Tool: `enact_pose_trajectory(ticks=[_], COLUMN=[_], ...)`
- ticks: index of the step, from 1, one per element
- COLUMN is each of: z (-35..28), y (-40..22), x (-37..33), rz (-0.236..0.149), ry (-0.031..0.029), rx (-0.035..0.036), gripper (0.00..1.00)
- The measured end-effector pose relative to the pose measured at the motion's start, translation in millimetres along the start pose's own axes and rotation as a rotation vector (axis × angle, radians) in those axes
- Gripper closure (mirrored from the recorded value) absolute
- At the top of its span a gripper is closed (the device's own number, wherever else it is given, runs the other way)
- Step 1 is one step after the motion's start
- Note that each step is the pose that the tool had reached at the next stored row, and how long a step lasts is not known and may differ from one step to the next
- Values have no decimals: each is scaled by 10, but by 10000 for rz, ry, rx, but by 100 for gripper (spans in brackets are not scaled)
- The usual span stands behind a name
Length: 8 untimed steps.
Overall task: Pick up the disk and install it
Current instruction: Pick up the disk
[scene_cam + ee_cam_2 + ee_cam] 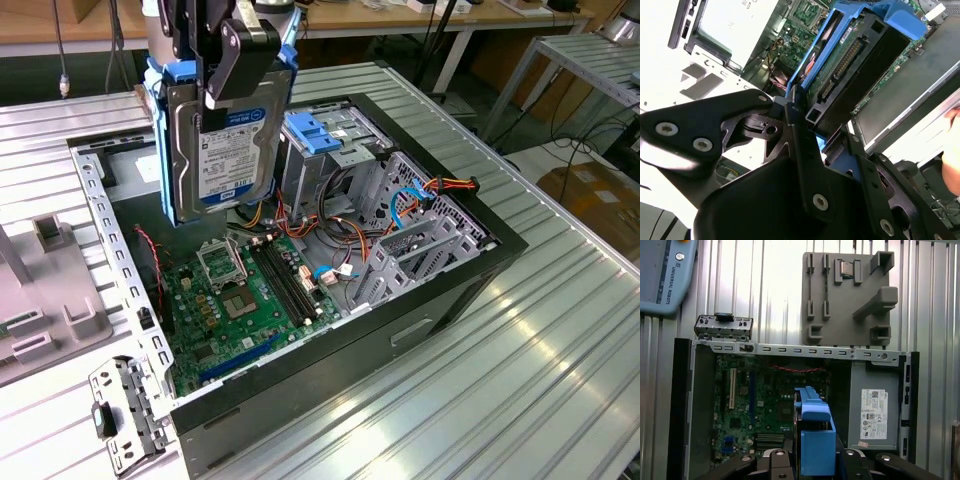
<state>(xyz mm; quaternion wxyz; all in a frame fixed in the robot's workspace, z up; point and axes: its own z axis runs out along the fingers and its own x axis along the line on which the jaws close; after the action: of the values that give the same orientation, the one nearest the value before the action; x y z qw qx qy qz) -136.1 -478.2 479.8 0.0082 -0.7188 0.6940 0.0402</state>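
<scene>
Claw (222,75) grips the disk (186,140); exterior view shows label (231,152), second wrist view connectors (844,62).

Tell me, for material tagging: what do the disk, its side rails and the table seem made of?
The disk: silver metal casing, dull sheen, with a glossy paper-like label. Side rails: blue plastic, by the even colour and soft gloss. The table: probably aluminium, ribbed, matte silver.
</scene>
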Motion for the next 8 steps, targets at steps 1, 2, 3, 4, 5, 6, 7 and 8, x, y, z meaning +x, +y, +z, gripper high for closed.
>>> enact_pose_trajectory(ticks=[1,2,3,4,5,6,7,8], z=[-3,-6,-7,-11,-12,-12,-12,-13], y=[-1,-3,-3,-16,-19,-19,-20,-21], x=[50,100,118,214,245,250,255,265], rz=[0,0,-1,-1,0,-1,0,0], ry=[0,1,1,1,1,0,1,1], rx=[-1,-1,-1,-1,-1,-1,-1,-1], gripper=[63,63,63,63,63,63,63,63])
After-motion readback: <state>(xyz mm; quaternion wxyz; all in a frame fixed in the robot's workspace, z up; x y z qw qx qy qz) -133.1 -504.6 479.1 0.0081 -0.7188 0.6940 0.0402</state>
